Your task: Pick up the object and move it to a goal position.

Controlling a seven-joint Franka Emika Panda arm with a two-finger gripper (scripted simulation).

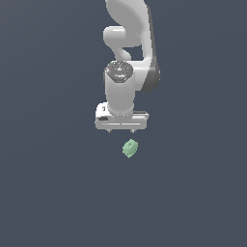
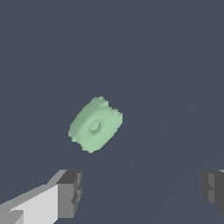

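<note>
There is one arm [image 1: 126, 58], one gripper [image 1: 121, 130] with two fingers [image 2: 70, 193], and one green block [image 1: 130, 148].

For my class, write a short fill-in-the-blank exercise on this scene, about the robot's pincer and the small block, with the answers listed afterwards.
1. The colour of the small notched block is pale ____.
2. The pincer has its fingers spread ____, with nothing between them.
3. The block is ____ than the pincer.
4. In the exterior view the block sits just ____ the pincer in the picture, apart from it.

Missing words: green; open; smaller; below
</note>
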